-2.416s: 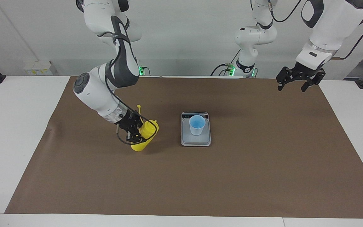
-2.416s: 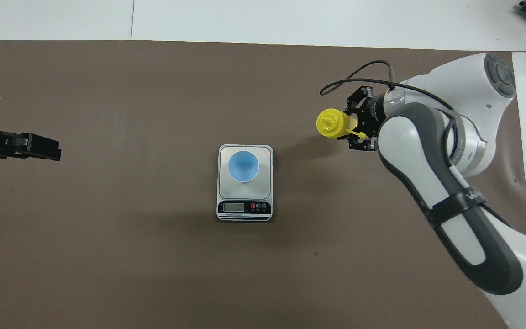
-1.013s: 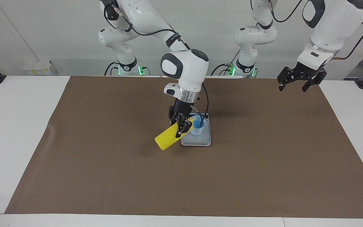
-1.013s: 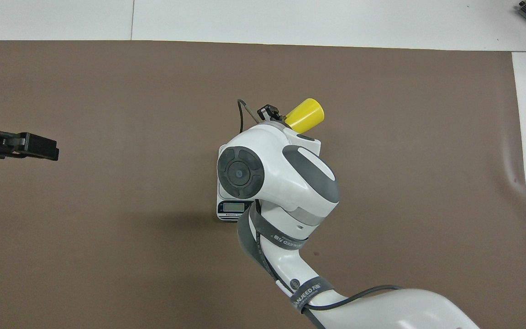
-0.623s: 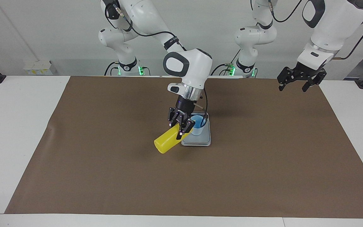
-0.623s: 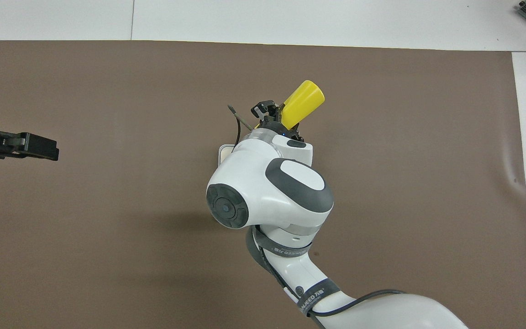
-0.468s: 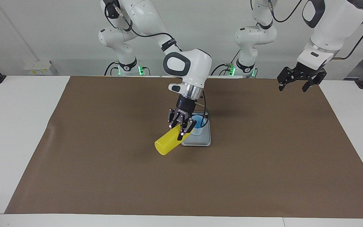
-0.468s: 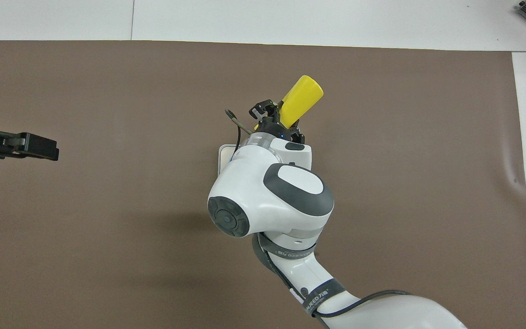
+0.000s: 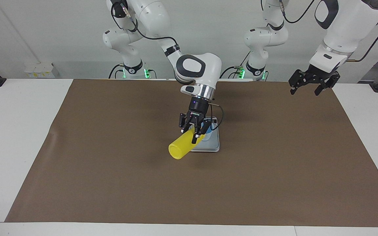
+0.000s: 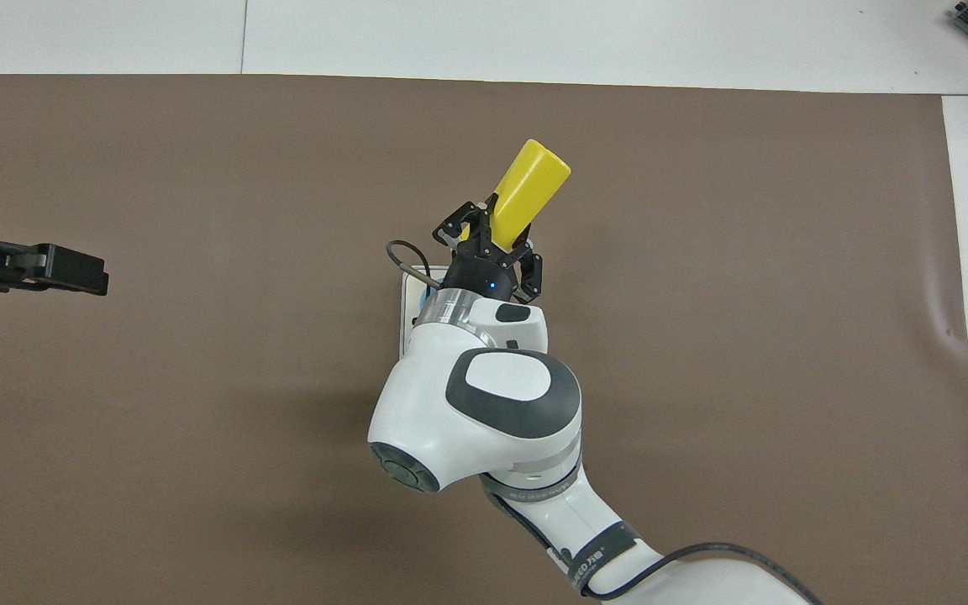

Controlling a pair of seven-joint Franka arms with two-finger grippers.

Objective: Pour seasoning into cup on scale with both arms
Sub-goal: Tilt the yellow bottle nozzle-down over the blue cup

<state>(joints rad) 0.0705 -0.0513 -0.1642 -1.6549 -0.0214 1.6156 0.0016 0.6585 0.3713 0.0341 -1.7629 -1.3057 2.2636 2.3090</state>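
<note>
The right gripper [image 9: 194,130] hangs over the scale [image 9: 212,146], its fingers clamped on the seasoning [image 9: 183,147], a bright yellow squeeze bottle held tipped well over. The bottle's flat base juts out from the gripper on the side away from the robots and a little toward the right arm's end of the table, while its nozzle end runs under the gripper toward the cup [image 9: 208,130], where it is hidden by the fingers. From overhead the same grip shows: the right gripper [image 10: 494,242] closes across the bottle's upper body, and the seasoning [image 10: 526,189] stretches away from it, farther from the robots. The cup sits on the scale directly beneath and just beside the gripper, on the side toward the left arm's end; only a sliver of its light blue rim [image 10: 426,296] peeks out overhead past the wrist, and the scale [image 10: 406,311] shows there as a thin pale edge under the arm. Whether the nozzle touches the cup cannot be told. The left gripper [image 9: 309,85] waits in the air over the brown mat [image 9: 274,183] near the left arm's end of the table, well apart from the scale, its fingers spread and holding nothing; overhead it [image 10: 72,270] appears at the edge as a dark block.
</note>
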